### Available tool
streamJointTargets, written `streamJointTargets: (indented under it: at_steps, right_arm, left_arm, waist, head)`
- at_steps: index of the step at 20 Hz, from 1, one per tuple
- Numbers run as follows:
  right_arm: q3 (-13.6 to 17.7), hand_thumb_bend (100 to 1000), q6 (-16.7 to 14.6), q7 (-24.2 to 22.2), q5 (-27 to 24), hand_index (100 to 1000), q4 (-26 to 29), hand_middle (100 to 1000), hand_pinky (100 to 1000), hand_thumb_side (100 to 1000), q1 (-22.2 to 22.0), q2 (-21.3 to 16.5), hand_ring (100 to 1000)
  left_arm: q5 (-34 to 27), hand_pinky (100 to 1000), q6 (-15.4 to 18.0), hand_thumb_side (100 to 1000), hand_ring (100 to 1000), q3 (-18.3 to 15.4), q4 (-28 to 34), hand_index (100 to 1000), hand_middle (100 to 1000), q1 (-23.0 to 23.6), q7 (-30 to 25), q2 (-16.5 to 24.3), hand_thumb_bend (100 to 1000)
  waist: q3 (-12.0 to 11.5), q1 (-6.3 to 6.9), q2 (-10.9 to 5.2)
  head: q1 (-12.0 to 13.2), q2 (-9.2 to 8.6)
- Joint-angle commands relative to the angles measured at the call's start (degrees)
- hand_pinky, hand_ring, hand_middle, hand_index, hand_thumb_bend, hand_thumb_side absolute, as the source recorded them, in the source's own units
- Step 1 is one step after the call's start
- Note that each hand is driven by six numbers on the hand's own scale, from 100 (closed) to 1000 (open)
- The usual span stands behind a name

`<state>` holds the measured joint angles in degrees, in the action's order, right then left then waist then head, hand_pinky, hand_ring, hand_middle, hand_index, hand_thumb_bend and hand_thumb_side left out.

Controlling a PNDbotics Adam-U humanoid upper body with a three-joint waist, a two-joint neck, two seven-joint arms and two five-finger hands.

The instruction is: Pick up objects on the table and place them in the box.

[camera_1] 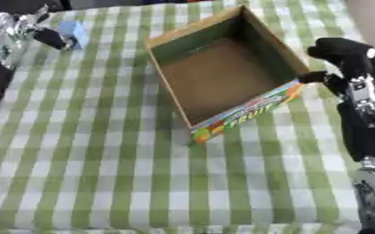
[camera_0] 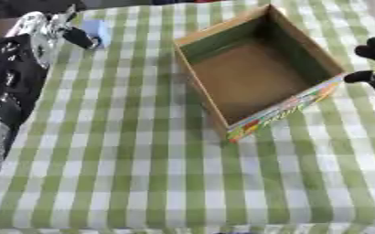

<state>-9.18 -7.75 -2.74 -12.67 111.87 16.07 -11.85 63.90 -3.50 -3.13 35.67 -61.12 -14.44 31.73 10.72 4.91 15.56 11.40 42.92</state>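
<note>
A: What lies nearest?

B: The surface [camera_0: 142,183], covered in a green and white checked cloth. The near stretch carries nothing but the cloth.

A: And the box?

B: The box [camera_1: 222,73] sits past the middle, turned askew so one corner points toward the camera. It is open at the top, with brown card inside and a greenish inner wall on the far sides. I see nothing in it.

A: Any writing on it?

B: The near outer wall has a bright printed strip in red, orange, green and white. In the right eye view yellow letters on it look like "FRUIT"; the rest is too blurred to read.

A: Where is the right robot hand?

B: The right robot hand [camera_1: 343,57] is at the right edge, just beside the box's right corner, black, its fingers curled inward. One dark fingertip is at the box's rim; whether it touches I cannot tell. It holds nothing that I can see.

A: And the left one?

B: The left arm comes in along the left edge, black and silver. The left robot hand [camera_0: 77,35] is at the far left, its dark fingers open beside a small pale blue block [camera_0: 97,30].

A: Where is that block relative to the box?

B: Well apart, to the box's left, near the far edge of the surface.
</note>
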Motion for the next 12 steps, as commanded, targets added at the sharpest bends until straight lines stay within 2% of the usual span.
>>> streamJointTargets:
  at_steps: [1, 5, 12]
  right_arm:
    - [0.4, 100, 0.0, 0.1, 0.6, 722, 0.6, 734, 601, 561, 0.6, -0.1, 801]
    - [0.4, 100, 0.0, 0.1, 0.6, 721, 0.6, 732, 601, 547, 0.7, -0.1, 802]
    - [0.4, 100, 0.0, 0.2, 0.6, 721, 0.5, 732, 601, 559, 0.7, 0.0, 802]
  left_arm:
    - [-0.1, 851, -0.1, 315, 865, -0.3, 1.2, 923, 851, -1.3, -1.4, 1.7, 370]
    - [0.0, 846, -0.7, 305, 858, -0.4, 1.3, 918, 846, -1.1, -3.2, 1.9, 342]
    - [0.4, 831, -1.2, 316, 839, -0.5, 1.5, 916, 839, -0.7, -2.9, 2.2, 319]
  waist:
    - [0.1, -0.06, -0.77]
    - [0.2, 0.00, -0.53]
    - [0.3, -0.02, -0.38]
  head:
    - [0.5, -0.85]
    - [0.4, -1.23]
    - [0.3, -1.55]
